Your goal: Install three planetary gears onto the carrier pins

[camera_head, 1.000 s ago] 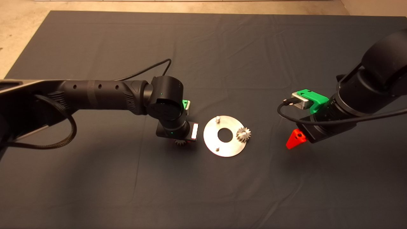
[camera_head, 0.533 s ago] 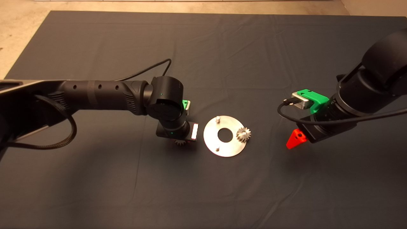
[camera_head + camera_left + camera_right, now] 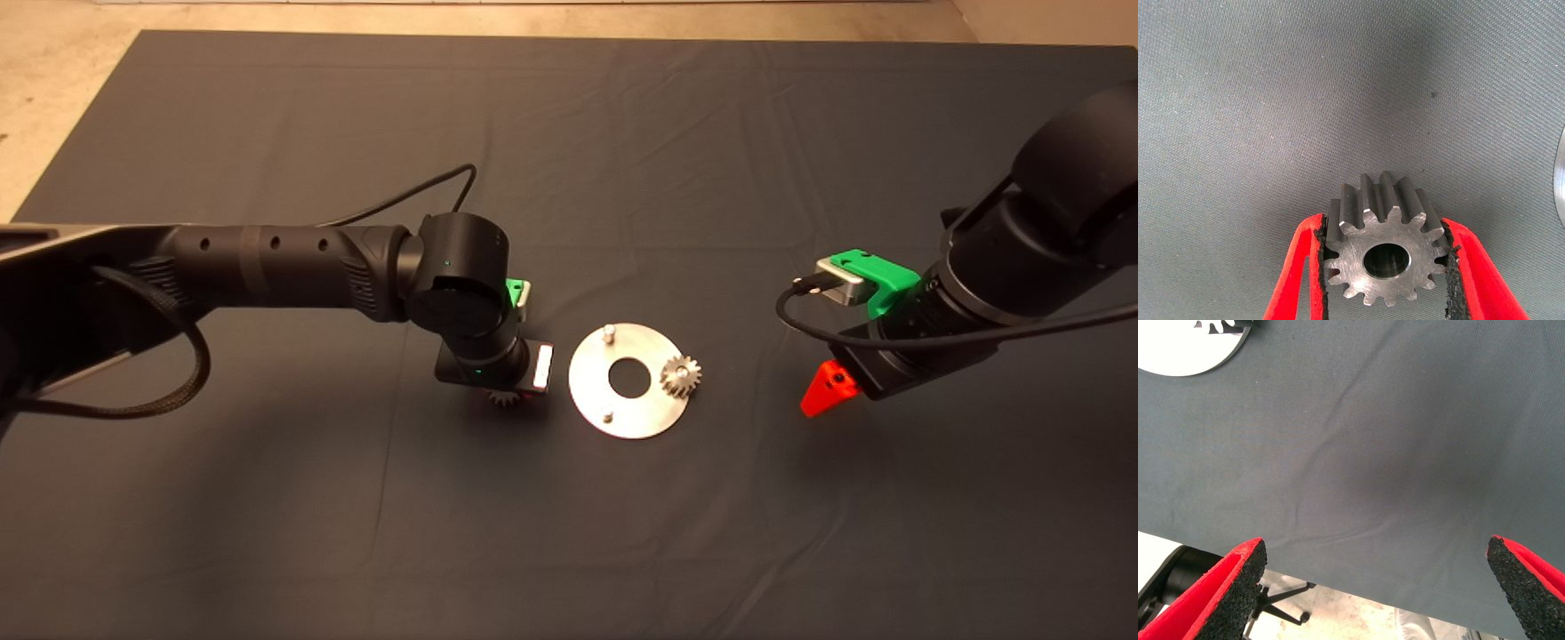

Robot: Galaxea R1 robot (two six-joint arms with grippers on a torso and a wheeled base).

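Left gripper [image 3: 1386, 267] clenched on a gear [image 3: 1383, 250] beside the disc [image 3: 594, 400]; right gripper [image 3: 1381, 587] spread wide, empty, over the mat to the disc's right.

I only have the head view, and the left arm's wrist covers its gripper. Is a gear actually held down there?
Observer: Yes. The left wrist view shows the left gripper shut on a planetary gear, with a pad against its teeth on each side.
Operator: Which way does its hole face?
Observer: The centre hole faces the wrist camera, and nothing blocks it.
Operator: And the right gripper?
Observer: The right wrist view shows the right gripper open, its fingers wide apart, with the mat and the floor beyond it showing between them.
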